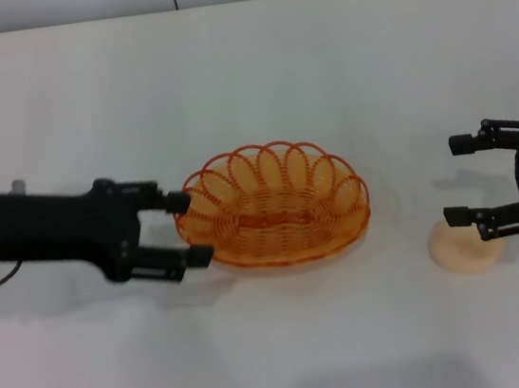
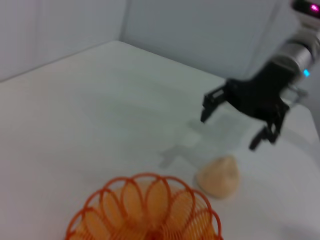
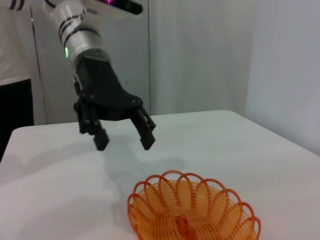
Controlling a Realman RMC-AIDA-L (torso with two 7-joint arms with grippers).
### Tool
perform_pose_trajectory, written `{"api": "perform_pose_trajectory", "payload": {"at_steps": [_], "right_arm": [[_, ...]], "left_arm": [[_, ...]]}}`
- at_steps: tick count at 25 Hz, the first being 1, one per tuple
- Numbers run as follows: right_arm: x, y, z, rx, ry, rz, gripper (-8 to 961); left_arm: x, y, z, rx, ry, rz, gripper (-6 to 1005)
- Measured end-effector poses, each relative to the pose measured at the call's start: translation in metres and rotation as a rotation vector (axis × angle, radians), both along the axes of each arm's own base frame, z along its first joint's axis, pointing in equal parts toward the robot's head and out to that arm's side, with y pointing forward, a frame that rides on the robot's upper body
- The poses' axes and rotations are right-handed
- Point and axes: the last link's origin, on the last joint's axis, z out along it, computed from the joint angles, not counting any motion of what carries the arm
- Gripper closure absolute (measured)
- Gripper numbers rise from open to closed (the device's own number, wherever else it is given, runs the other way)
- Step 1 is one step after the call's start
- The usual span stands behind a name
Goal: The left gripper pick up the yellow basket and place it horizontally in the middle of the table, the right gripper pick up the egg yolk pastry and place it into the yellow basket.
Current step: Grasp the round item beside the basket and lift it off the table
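The orange basket (image 1: 335, 184) lies flat near the middle of the white table (image 1: 245, 81). It also shows in the left wrist view (image 2: 145, 210) and the right wrist view (image 3: 192, 210), and it is empty. My left gripper (image 1: 192, 228) is open at the basket's left end. In the right wrist view this gripper (image 3: 124, 143) hangs above the table, holding nothing and clear of the rim. The egg yolk pastry (image 1: 459, 252) sits on the table right of the basket, also in the left wrist view (image 2: 217, 176). My right gripper (image 1: 451, 179) is open and hovers just above the pastry (image 2: 229, 131).
The table's far edge (image 1: 234, 2) meets a pale wall. White tabletop stretches in front of and behind the basket. Walls and a light curtain (image 3: 200, 55) stand beyond the table's ends.
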Motion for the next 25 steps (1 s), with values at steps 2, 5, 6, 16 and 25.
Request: {"api": "perform_pose_trajectory", "payload": {"at_steps": [2,5,6,16,25], "right_arm": [[0.002,-0.003,0.001,-0.007,0.002,-0.008,89],[0.004,-0.005,0.002,-0.018,0.005,-0.018,89],[0.004,-0.006,0.002,-0.024,0.006,-0.020,89],[0.005,-0.007,0.000,-0.098,-0.071,-0.071,89],[0.000,0.000,0.001,-0.153,-0.191,-0.165,89]], "left_arm": [[-0.009,-0.004,0.001,0.001,-0.014,-0.034,203],[-0.023,-0.013,0.009,0.030,-0.065,-0.079,203],[-0.026,-0.015,0.011,0.044,-0.074,-0.093,204],[-0.051,-0.031,0.015,0.084,-0.067,-0.117,207],[-0.055,-0.032,0.008,0.028,-0.021,-0.102,209]]}}
